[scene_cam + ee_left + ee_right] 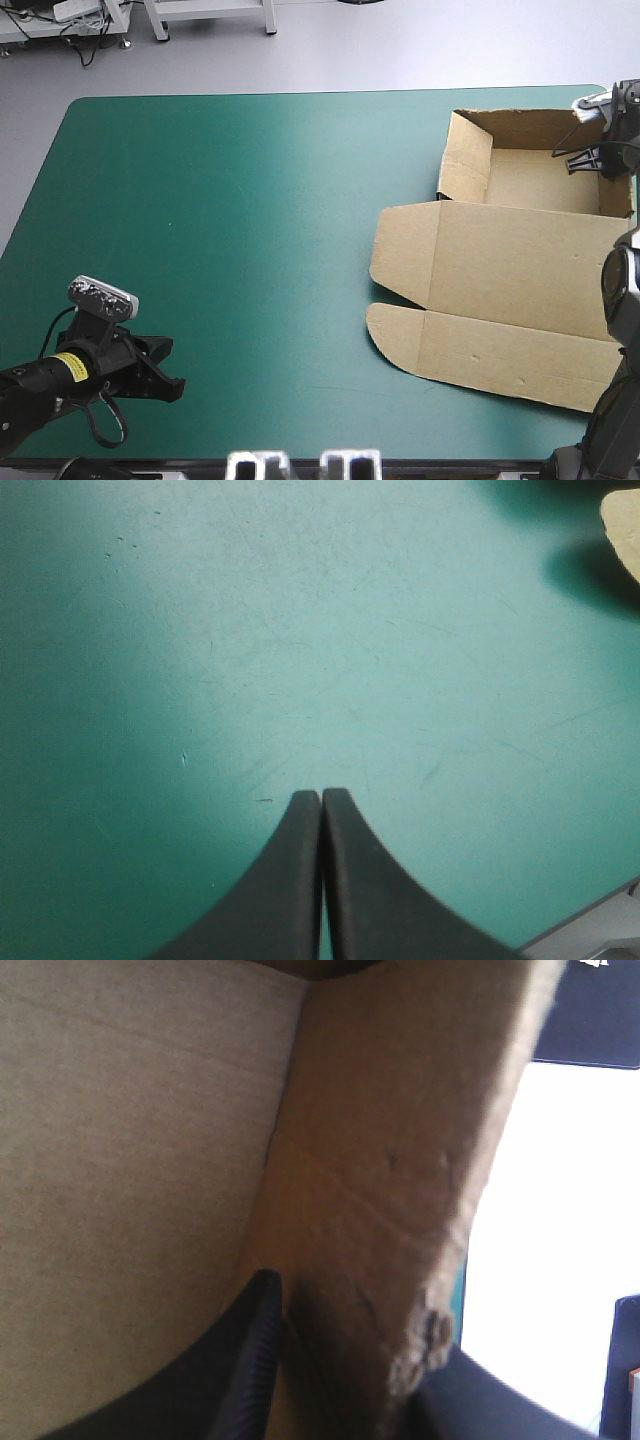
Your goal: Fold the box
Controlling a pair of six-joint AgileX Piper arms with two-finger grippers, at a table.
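Note:
The brown box (520,290) lies at the table's right side. Its far part is an open tray (545,180) with raised walls, and the lid and flaps lie flat toward the near edge. My right gripper (590,155) is at the tray's far right corner. In the right wrist view it (350,1330) straddles the right wall (400,1160), one finger inside and one outside, partly open. My left gripper (170,375) hangs above the table at the near left, shut and empty (321,795), far from the box. A corner of the box (625,525) shows ahead of it.
Bare teal-green cover (230,230) spans the left and middle of the table. The box's right wall stands close to the table's right edge (632,215).

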